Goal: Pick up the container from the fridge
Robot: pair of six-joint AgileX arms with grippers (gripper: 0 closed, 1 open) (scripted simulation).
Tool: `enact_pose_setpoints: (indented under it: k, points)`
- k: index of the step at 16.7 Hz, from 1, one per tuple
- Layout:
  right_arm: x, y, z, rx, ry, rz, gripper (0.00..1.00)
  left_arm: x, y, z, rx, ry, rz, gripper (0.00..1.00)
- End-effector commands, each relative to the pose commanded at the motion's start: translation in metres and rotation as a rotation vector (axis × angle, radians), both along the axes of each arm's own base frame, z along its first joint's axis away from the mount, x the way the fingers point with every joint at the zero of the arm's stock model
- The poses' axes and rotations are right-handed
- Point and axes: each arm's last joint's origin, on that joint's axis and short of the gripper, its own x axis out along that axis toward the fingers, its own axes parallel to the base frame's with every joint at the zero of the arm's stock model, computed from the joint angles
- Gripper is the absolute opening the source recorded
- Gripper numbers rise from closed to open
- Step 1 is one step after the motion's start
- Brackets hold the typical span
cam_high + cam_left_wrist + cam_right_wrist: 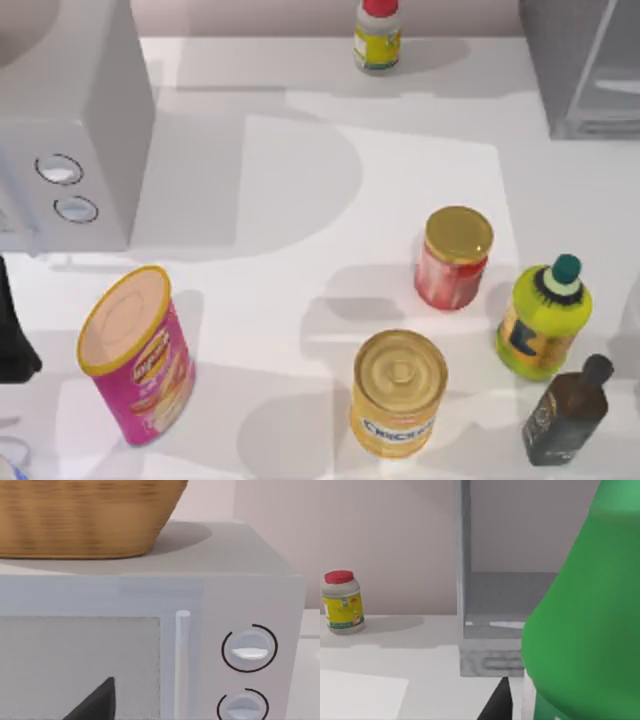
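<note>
The container point(585, 625), a bright green bottle, looms very close in the right wrist view, in front of the fridge and outside it. My right gripper point(520, 705) is shut on it, and one dark finger point(499, 700) shows beside the bottle's base. The fridge point(585, 70) is a grey box at the table's back right; its open grey inside point(510, 605) lies beyond the bottle. My left arm point(12, 330) is parked at the left edge, its gripper point(95, 705) facing the white box.
A white box with two dials point(70, 130) stands back left, with a wicker basket point(85, 515) on top. On the table are a pink canister point(135, 355), yellow can point(398, 392), red jar point(455, 257), fat yellow-green bottle point(543, 320), dark bottle point(568, 412) and red-capped bottle point(378, 35).
</note>
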Motion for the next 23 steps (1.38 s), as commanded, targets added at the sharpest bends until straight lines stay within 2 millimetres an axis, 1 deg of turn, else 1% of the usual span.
enact_pose_setpoints:
  k: [2,6,9,12,15,17,18,20,23]
  points:
    - [0.0,0.0,0.0,0.0,0.0,0.0,0.0,0.0,0.0,0.0,0.0,0.0,0.0,1.0]
    - [0.0,0.003,0.01,0.003,-0.029,0.026,0.0,0.0,0.0,0.0,0.0,0.0,0.0,1.0]
    - [0.005,0.01,0.035,0.008,-0.078,0.078,0.0,0.0,0.0,0.0,0.0,0.0,0.0,1.0]
    - [0.021,0.022,0.065,0.015,-0.105,0.119,0.0,0.0,0.0,0.0,0.0,0.0,0.0,1.0]
    - [0.053,0.041,0.086,0.02,-0.078,0.141,0.0,0.0,0.0,0.0,0.0,0.0,0.0,1.0]
    - [0.081,0.06,0.089,0.019,-0.034,0.142,0.0,0.0,0.0,0.0,0.0,0.0,0.0,1.0]
    - [0.097,0.071,0.088,0.016,-0.009,0.138,0.0,0.0,0.0,0.0,0.0,0.0,0.0,1.0]
    - [0.128,0.096,0.078,0.007,0.037,0.121,0.0,0.0,0.0,0.0,0.0,0.0,0.0,1.0]
    - [0.171,0.138,0.05,-0.009,0.075,0.083,0.0,0.0,0.0,0.0,0.0,0.0,0.0,1.0]
